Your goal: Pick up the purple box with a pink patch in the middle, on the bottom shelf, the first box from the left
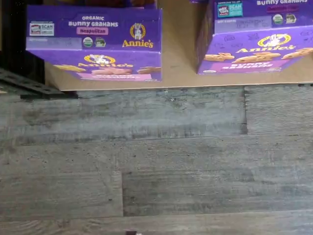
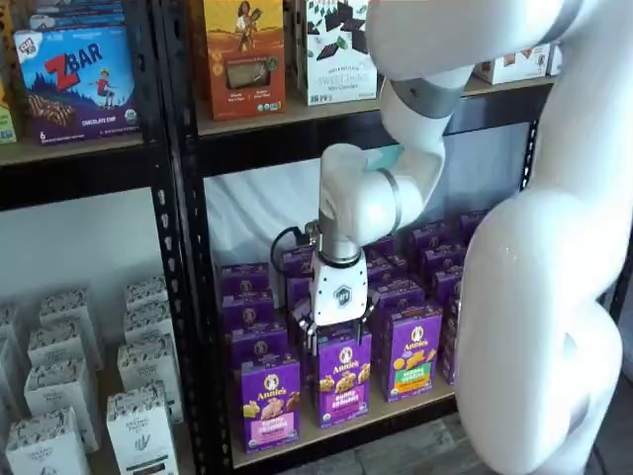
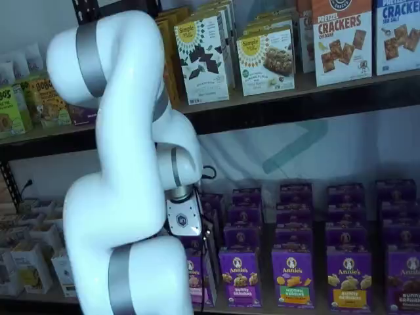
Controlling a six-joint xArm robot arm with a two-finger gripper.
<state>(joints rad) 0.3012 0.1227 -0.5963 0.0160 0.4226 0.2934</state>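
The purple box (image 2: 270, 399) stands upright at the front of the bottom shelf (image 2: 336, 431), leftmost of the front row in a shelf view. You will note a white round logo near its top, "Annie's" lettering beneath, a snack picture, and a pink patch across the lower face. From the wrist view the same box (image 1: 95, 41) shows its top panel reading "Bunny Grahams" with a pink "Neapolitan" label, and its front face with the pink strip at the base, set close to the shelf's front edge. In a shelf view it is (image 3: 195, 279) largely hidden behind the arm.

Just beside it sits a neighbouring purple carton (image 2: 343, 377) with a purple label, a strip of bare board between the two. Further along stands a carton with a green patch (image 2: 412, 350).

The end effector (image 2: 334, 338) hangs in front of the neighbouring carton, above and to one side of the purple box, not touching it. You can tell that its fingers are apart; they are visible in a shelf view
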